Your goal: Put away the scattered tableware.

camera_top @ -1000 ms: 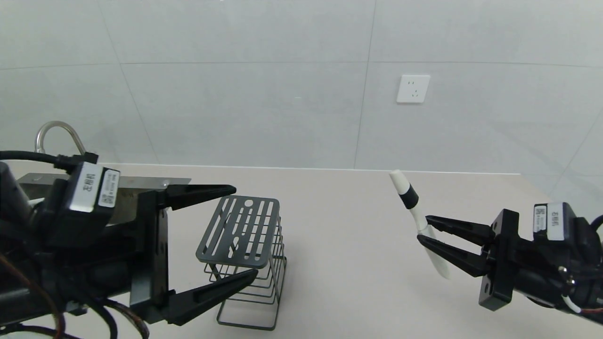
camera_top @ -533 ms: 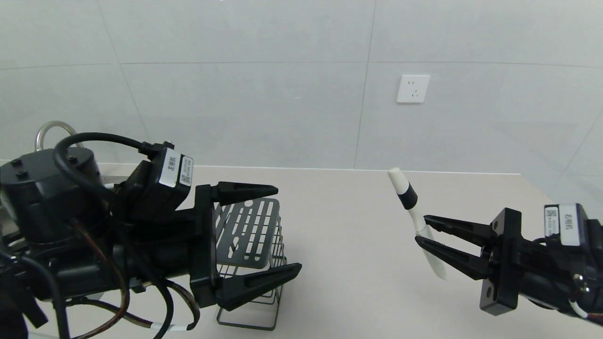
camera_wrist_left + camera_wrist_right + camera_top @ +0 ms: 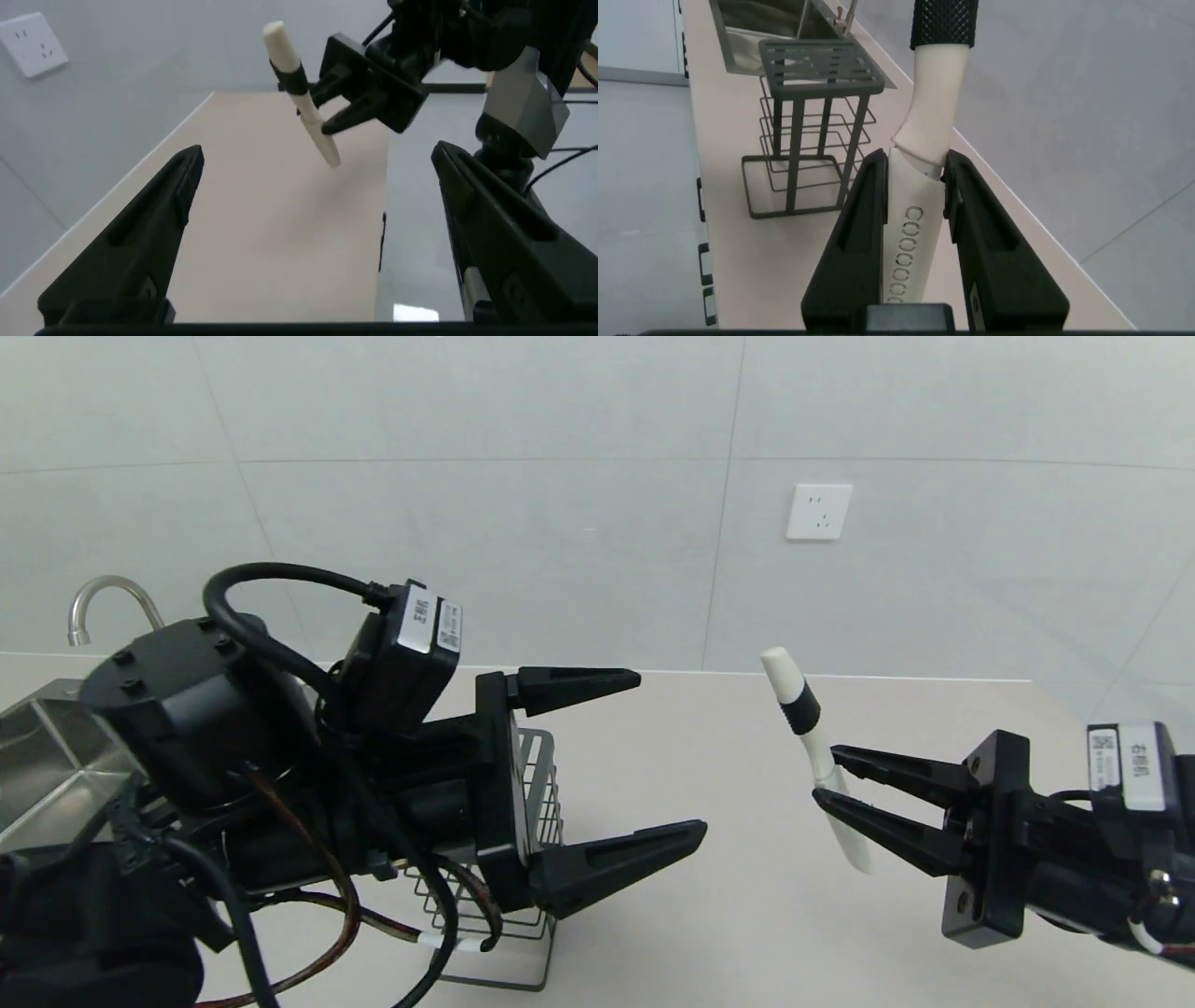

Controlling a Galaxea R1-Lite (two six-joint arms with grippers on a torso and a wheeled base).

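Right gripper (image 3: 825, 773): pinching white utensil (image 3: 794, 697) mid-shaft, right of wire rack (image 3: 820, 70). Left gripper (image 3: 672, 751): spread, by rack. Likely light, stiff, slick; best held below black band.

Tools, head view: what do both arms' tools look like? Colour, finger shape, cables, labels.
Both are matte black. The left tool has two long tapered fingers on a flat plate, a thick black cable looped over the wrist, thin brown wires underneath and a white label. The right tool has the same fingers and plate, a white tag and a thin white wire.
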